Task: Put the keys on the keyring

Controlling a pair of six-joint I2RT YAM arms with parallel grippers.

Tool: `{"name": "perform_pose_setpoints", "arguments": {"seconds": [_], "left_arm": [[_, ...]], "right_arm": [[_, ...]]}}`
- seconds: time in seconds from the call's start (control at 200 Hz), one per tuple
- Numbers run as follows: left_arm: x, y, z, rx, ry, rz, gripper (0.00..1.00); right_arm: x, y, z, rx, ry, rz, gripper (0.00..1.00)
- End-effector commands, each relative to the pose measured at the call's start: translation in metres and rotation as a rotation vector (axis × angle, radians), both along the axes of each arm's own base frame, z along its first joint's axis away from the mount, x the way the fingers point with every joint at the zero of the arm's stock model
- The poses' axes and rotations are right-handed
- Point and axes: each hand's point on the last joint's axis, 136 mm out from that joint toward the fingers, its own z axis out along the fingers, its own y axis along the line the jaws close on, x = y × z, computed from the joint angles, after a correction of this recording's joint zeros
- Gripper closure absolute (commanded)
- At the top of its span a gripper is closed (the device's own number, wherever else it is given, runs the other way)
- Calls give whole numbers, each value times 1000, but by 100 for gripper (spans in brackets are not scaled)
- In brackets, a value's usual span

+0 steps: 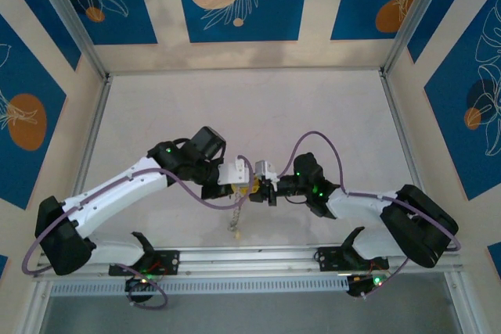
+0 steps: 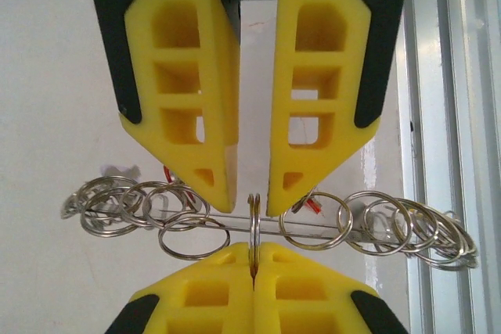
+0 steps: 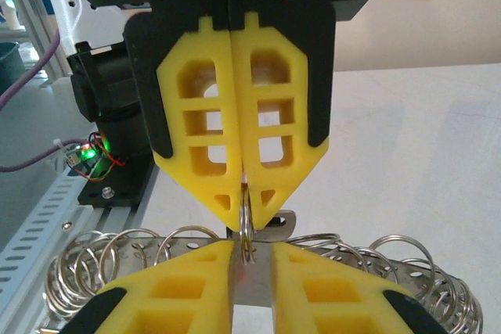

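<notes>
So I'm pinching one small split ring with my left end effector. The fingers are closed all the way on it, and the ring is standing on edge out of the tips. My right end effector is facing it nose to nose with its fingers sitting a little apart, just a narrow gap. That same ring is poking into the gap. I can't tell if the right fingertips are touching any metal, but they aren't clamping anything.

The keyring is running crosswise between the two sets of tips. I'm seeing it edge-on as a thin silvery line. More split rings are crowding along it, one bunch on one side and another bunch on the other, overlapping like a slinky. Tiny red bits are peeking out by the right fingertips, too small to say what they are.

From the top camera, both end effectors are meeting over the near part of the white surface, close to the aluminium rail. A small pale cluster is trailing from the meeting point toward that rail, too small to make out.
</notes>
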Motion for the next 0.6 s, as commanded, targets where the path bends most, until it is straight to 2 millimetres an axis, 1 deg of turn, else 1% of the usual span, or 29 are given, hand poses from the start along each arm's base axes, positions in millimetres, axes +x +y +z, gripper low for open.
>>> {"name": "perform_pose_setpoints", "arguments": {"seconds": [0.0,0.12,0.235,0.35,0.39,0.46,0.56,0.595], "left_arm": [[-4,-12,20,-71,-9,-42,100],[-4,-15,23,-90,-10,-51,100],[-5,-15,17,-69,7,-57,100],[-8,-17,14,-76,20,-72,100],[-8,-18,14,-83,25,-75,100],[-9,-19,15,-96,24,-74,97],[-9,-16,14,-113,8,-60,94],[-8,-14,14,-123,-2,-50,89]], "right_arm": [[-7,4,4,32,21,41,79],[-7,6,4,46,35,42,79],[-8,6,9,58,37,49,79],[-10,7,12,62,37,58,84],[-10,7,13,62,37,59,89],[-10,7,11,53,43,64,100],[-9,6,11,55,42,49,100],[-9,5,12,61,39,45,100]]}}
